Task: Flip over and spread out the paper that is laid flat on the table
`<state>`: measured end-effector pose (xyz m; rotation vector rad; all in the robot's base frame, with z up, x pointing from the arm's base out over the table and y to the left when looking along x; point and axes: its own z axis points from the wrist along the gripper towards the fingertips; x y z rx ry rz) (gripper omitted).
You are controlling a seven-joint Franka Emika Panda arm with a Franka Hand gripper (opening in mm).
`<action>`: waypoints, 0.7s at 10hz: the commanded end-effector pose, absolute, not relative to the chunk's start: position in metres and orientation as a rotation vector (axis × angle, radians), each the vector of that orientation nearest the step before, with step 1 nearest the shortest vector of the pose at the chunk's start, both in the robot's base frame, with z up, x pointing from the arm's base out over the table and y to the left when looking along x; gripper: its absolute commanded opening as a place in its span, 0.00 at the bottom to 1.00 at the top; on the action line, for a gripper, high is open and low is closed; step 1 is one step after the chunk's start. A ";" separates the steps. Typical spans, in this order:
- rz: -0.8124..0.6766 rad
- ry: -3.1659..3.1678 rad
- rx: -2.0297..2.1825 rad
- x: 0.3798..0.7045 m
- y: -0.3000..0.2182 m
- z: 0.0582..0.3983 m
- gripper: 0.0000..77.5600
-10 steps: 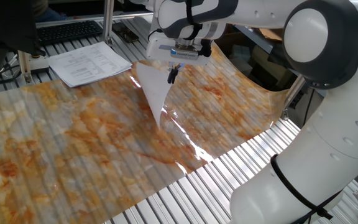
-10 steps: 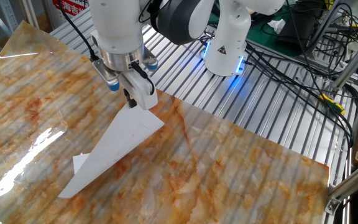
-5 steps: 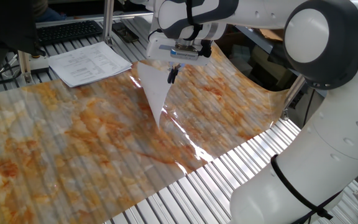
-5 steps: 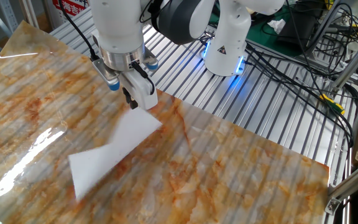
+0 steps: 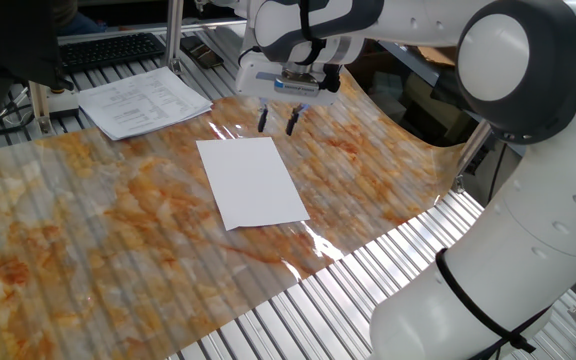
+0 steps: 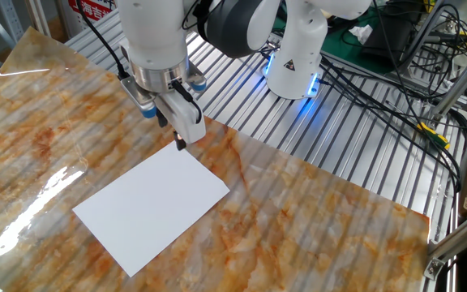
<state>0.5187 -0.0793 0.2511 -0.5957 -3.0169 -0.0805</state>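
Glossy orange-and-grey marbled plastic sheet covers most of the silver metal-slat table [image 5: 388, 265], wavy w/ glare streaks. Over it hangs the white Franka arm's two-finger gripper [image 5: 277, 121], fingers spread apart, nothing between them, tips clear of the surface. In the other fixed view the gripper [image 6: 171, 132] sits just off one corner of the thin white rectangular paper [image 6: 152, 207], not touching it as far as I can tell. The paper [image 5: 251, 181] lies flat on the marbled sheet, fully spread out, upward face looks blank; no fold or curl visible. Its near short edge is close to a bright glare patch on the plastic. Beyond the paper, on the far side from the arm's base, a stack of printed white pages [image 5: 144, 100] rests half on bare slats, well apart from the paper. Past that stack, a black keyboard [image 5: 108, 50]. In the other fixed view, black cables [image 6: 379, 77] run over bare slats beyond the paper.
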 end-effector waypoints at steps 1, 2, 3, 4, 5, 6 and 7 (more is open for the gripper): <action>-0.081 -3.027 -0.607 0.519 -0.080 0.253 1.00; -0.081 -3.027 -0.607 0.519 -0.080 0.253 1.00; -0.081 -3.027 -0.607 0.519 -0.080 0.253 1.00; -0.081 -3.027 -0.607 0.519 -0.080 0.253 1.00; -0.081 -3.027 -0.607 0.519 -0.080 0.253 1.00; -0.081 -3.027 -0.607 0.519 -0.080 0.253 1.00; 0.055 -3.069 -0.228 0.517 -0.062 0.248 1.00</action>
